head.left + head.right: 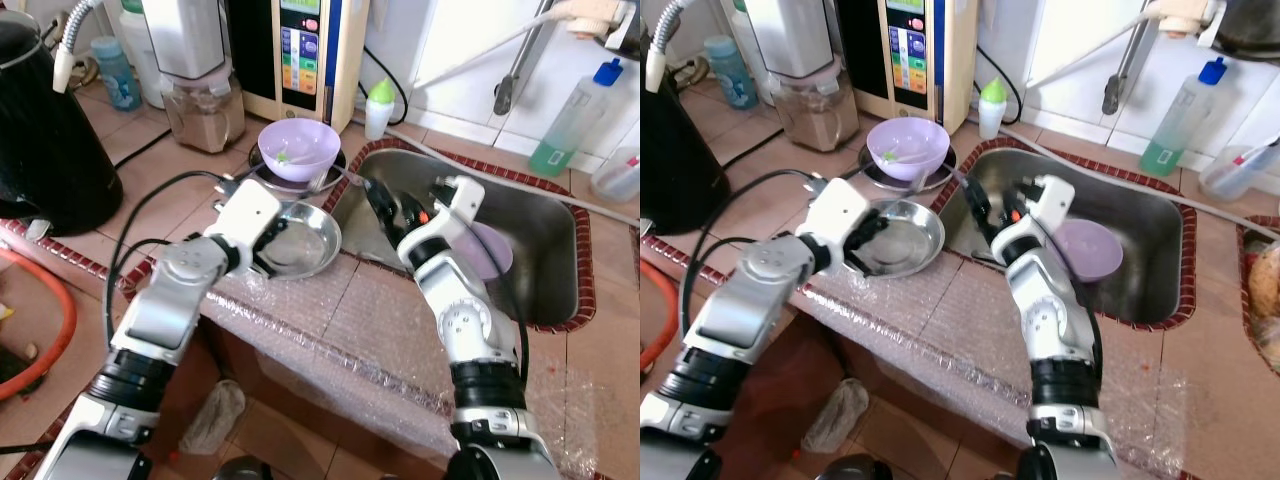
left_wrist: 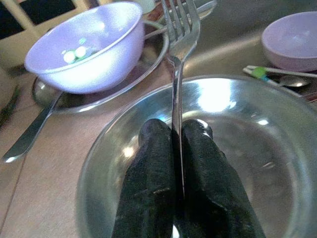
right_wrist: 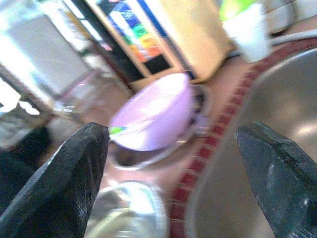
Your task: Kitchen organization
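My left hand (image 2: 177,148) is clamped tight on the handle of a fork (image 2: 179,59), the two black fingers (image 2: 148,178) pressed together around the thin metal. The hand hovers over a shiny steel bowl (image 1: 305,240) that sits on the tabletop (image 1: 150,190) just beside the sink (image 1: 540,230), and the fork's tines stick out past the bowl's far rim, toward a lilac bowl (image 1: 298,148). That lilac bowl rests on a shallow steel plate (image 2: 148,64) and has a few green bits inside; a knife (image 2: 29,134) lies on the tabletop beside the plate.

My right hand (image 3: 173,163) is spread wide, gripping nothing, its fingers (image 3: 59,183) far apart. It hangs over the left part of the sink. Down in the basin lies a second lilac bowl (image 1: 1088,248), and from my left wrist I can make out some cutlery (image 2: 277,77) next to it.

Behind the sink stand a small white bottle with a green cap (image 1: 378,106) and a green soap bottle with a blue top (image 1: 568,120). A panelled appliance (image 1: 300,50) and a blender jar (image 1: 203,105) stand along the back of the tabletop. Bubble wrap (image 1: 330,330) covers its front edge.
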Motion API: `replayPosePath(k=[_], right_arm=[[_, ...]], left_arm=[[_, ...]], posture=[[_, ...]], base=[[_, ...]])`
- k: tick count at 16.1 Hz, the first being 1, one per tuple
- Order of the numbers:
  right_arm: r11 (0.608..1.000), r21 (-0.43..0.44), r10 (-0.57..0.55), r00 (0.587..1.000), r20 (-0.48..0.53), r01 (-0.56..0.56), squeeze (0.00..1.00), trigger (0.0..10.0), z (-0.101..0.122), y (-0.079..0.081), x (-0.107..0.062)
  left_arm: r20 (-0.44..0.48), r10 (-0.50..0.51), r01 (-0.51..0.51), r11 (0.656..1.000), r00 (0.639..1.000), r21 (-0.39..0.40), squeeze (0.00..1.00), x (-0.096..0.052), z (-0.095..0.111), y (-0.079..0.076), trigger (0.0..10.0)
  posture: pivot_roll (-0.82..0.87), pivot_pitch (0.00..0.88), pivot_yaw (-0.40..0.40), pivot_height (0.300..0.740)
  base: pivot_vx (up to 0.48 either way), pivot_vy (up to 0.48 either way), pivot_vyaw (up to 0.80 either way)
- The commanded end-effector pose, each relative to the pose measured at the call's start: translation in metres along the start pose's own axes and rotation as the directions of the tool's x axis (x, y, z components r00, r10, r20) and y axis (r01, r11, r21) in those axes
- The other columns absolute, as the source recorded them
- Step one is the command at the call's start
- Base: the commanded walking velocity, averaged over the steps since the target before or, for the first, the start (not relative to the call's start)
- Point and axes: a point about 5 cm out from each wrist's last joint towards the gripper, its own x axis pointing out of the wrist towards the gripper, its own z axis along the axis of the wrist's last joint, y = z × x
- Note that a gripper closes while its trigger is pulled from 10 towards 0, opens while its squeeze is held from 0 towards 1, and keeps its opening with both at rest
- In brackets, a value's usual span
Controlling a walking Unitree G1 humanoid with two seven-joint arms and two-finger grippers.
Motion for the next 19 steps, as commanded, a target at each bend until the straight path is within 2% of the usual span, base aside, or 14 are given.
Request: replayPosePath(k=[1,2,3,6,10,15,16,17,18,19], right_arm=[[0.999,0.033,0.023,1.0,0.014,-0.024,0.0,10.0,0.006,0.003,0.001],[0.998,0.048,0.048,0.999,0.02,-0.049,0.0,10.0,0.007,0.006,0.0],[0.99,0.098,0.101,0.995,0.01,-0.102,0.0,10.0,0.006,0.014,-0.001],[0.989,0.115,0.096,0.995,-0.039,-0.091,0.0,10.0,-0.007,0.013,-0.001],[0.979,0.164,0.134,0.989,-0.069,-0.121,0.0,10.0,-0.014,0.029,0.008],[0.971,0.184,0.173,0.98,-0.097,-0.154,0.0,10.0,-0.022,0.046,0.016],[0.975,0.179,0.155,0.982,-0.11,-0.134,0.0,8.6,-0.025,0.047,0.018],[0.987,0.142,0.095,0.985,-0.146,-0.074,0.0,2.6,-0.031,0.042,0.022],[0.989,0.138,0.07,0.985,-0.155,-0.048,0.0,0.0,-0.034,0.04,0.023],[0.991,0.126,0.058,0.986,-0.158,-0.038,0.0,0.0,-0.035,0.04,0.026]], left_arm=[[0.01,-0.008,0.008,1.0,1.0,0.016,0.0,0.001,0.002,-0.002,0.0],[0.011,-0.017,0.016,1.0,1.0,0.022,0.0,0.001,0.002,-0.003,0.0],[0.023,-0.03,0.03,0.999,0.999,0.029,0.0,0.004,0.003,-0.008,0.0],[0.096,-0.025,0.022,0.999,0.995,0.027,0.0,0.007,0.014,-0.009,0.0],[0.095,-0.049,0.045,0.998,0.994,0.037,0.0,0.01,0.013,-0.016,0.0],[0.105,-0.077,0.073,0.996,0.991,0.041,0.0,0.012,0.013,-0.025,0.0],[0.108,-0.078,0.074,0.996,0.991,0.041,0.0,0.012,0.014,-0.026,0.0],[0.116,-0.078,0.074,0.996,0.99,0.041,0.0,0.012,0.016,-0.026,0.0],[0.119,-0.077,0.073,0.996,0.99,0.041,0.0,0.012,0.017,-0.026,0.0],[0.119,-0.079,0.074,0.996,0.99,0.042,0.0,0.012,0.017,-0.026,0.0]], posture=[[0.08,0.0,0.007,0.74],[0.08,0.0,0.007,0.74],[0.08,0.0,0.007,0.74],[0.08,0.0,0.004,0.74],[0.08,0.0,0.007,0.74],[0.07,0.0,0.007,0.74],[0.08,0.0,0.006,0.74],[0.08,0.0,0.006,0.74],[0.08,0.0,0.006,0.74],[0.08,0.003,0.004,0.74]], base=[[0.0,0.0,0.0],[0.0,0.0,0.0],[0.0,0.0,0.0],[0.0,0.0,0.0],[0.0,0.0,0.0],[0.0,0.0,0.0],[0.0,0.0,0.0],[0.0,0.0,0.0],[0.0,0.0,0.0],[0.0,0.0,0.0]])
